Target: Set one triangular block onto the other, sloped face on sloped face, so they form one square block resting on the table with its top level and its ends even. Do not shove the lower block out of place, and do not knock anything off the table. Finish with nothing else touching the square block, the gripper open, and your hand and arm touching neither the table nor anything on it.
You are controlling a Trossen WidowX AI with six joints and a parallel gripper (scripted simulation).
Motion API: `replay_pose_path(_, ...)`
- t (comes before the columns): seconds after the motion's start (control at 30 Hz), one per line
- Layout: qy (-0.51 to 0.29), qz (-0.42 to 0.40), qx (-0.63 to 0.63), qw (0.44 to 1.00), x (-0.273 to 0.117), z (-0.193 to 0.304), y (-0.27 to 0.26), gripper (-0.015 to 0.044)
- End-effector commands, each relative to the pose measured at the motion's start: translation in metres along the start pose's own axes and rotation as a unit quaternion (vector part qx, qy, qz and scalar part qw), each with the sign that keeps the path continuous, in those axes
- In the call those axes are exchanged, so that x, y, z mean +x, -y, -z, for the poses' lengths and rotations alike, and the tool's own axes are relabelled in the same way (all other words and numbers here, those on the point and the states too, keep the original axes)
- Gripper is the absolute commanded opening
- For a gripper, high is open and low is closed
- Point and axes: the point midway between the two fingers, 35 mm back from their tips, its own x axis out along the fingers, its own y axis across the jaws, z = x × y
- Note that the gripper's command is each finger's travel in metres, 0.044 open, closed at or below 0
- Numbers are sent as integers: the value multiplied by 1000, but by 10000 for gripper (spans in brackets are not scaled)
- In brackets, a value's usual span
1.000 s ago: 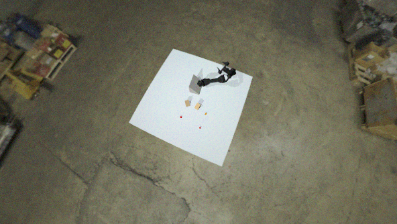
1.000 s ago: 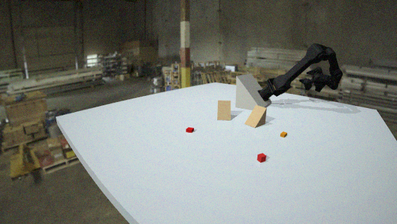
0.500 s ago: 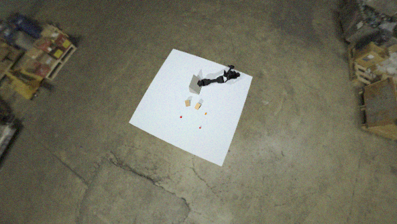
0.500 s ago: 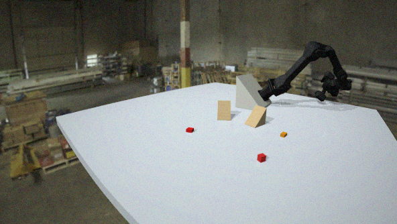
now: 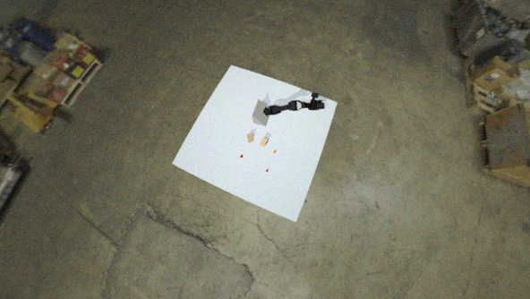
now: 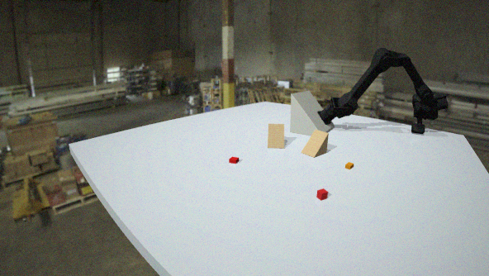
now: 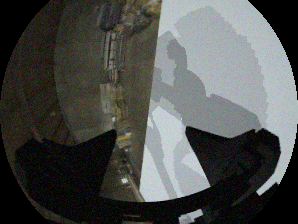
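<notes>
No legible text, labels, brands, numbers or signs found in the top, exterior or wrist views. Background surfaces too blurred for any marking to be read.
</notes>
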Motion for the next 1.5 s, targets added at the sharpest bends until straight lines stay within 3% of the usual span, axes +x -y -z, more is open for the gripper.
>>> replay_pose_path(0.0,50,26,-58,997,-15,-26,12,440)
replay_pose_path(0.37,173,173,-229,942,-91,-100,62,440)
replay_pose_path(0.77,174,460,-272,827,-245,-115,161,440)
replay_pose_path(1.13,67,667,-176,721,-399,-41,220,440)
replay_pose_path(1.33,17,699,-48,713,-456,35,245,440)
replay_pose_path(1.47,34,702,67,709,-487,88,259,440)
